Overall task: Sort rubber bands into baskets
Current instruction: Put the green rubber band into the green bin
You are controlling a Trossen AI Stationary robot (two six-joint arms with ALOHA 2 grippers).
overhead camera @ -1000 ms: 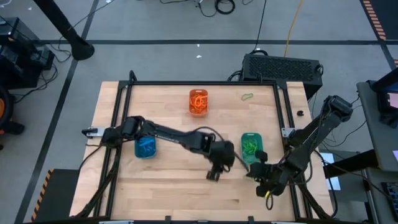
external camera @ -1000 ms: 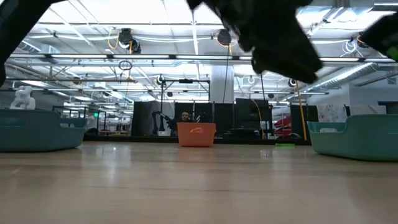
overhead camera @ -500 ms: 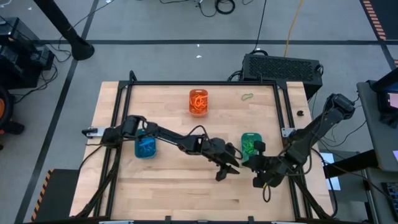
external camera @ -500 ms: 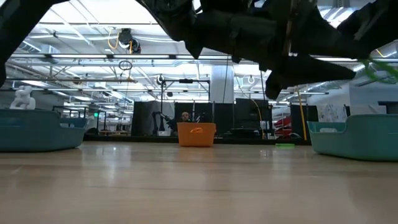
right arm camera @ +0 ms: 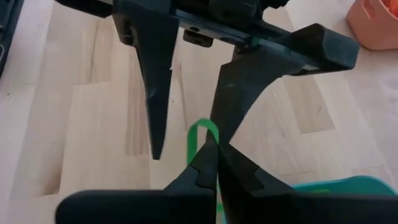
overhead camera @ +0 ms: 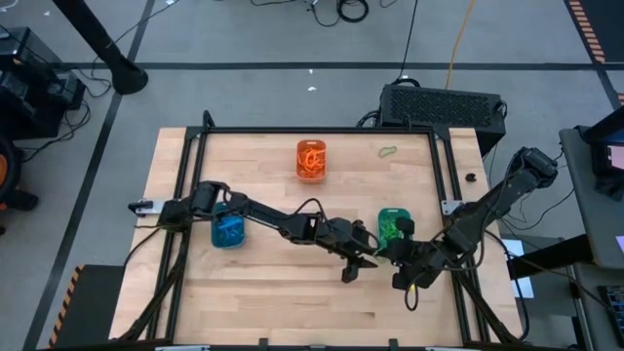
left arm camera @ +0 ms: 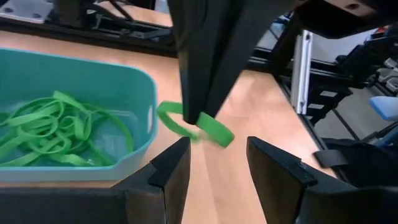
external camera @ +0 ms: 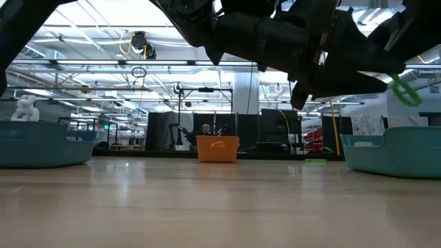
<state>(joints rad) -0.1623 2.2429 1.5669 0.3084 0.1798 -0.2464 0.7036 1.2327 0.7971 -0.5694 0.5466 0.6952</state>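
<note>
The green rubber band (left arm camera: 196,124) hangs pinched in the right claw (overhead camera: 393,253), clear of the counter (overhead camera: 273,302), facing the left claw (left arm camera: 214,163)'s parted fingers; the teal basket (left arm camera: 134,84) seems just beside it.

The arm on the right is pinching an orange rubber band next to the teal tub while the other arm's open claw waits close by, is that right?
Not quite: the rubber band pinched by the right gripper is green, not orange, as the left wrist view shows. It does hang beside the teal tub, with the open left gripper close by.
</note>
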